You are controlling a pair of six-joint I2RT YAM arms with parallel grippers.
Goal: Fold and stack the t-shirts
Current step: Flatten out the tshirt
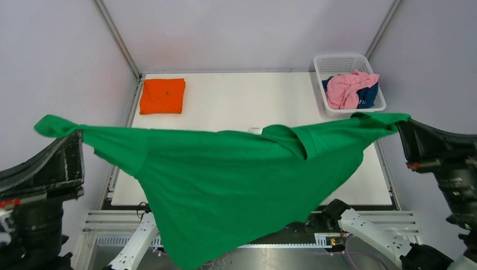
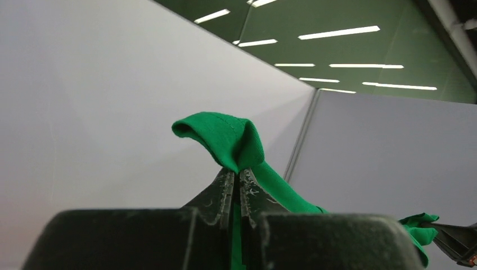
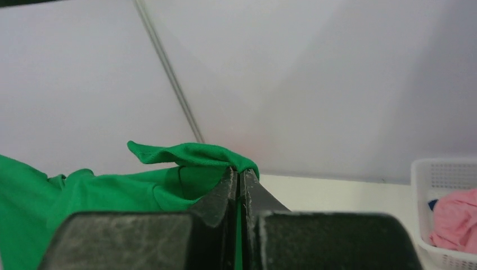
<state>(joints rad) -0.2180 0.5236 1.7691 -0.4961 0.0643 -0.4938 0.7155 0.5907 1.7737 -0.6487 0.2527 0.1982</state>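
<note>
The bright green t-shirt (image 1: 225, 180) hangs stretched in the air between both grippers, above the table's near half, its body drooping past the front edge. My left gripper (image 1: 79, 135) is shut on its left end (image 2: 225, 135); my right gripper (image 1: 400, 126) is shut on its right end (image 3: 191, 154). A small white neck label (image 1: 254, 130) shows at the collar. The orange t-shirt (image 1: 162, 95) lies folded at the table's far left. The pink t-shirt (image 1: 347, 89) and the navy t-shirt (image 1: 368, 94) lie crumpled in the basket.
A white plastic basket (image 1: 337, 61) stands at the table's far right corner; it also shows in the right wrist view (image 3: 444, 169). The white table (image 1: 247, 95) is walled by grey panels on three sides.
</note>
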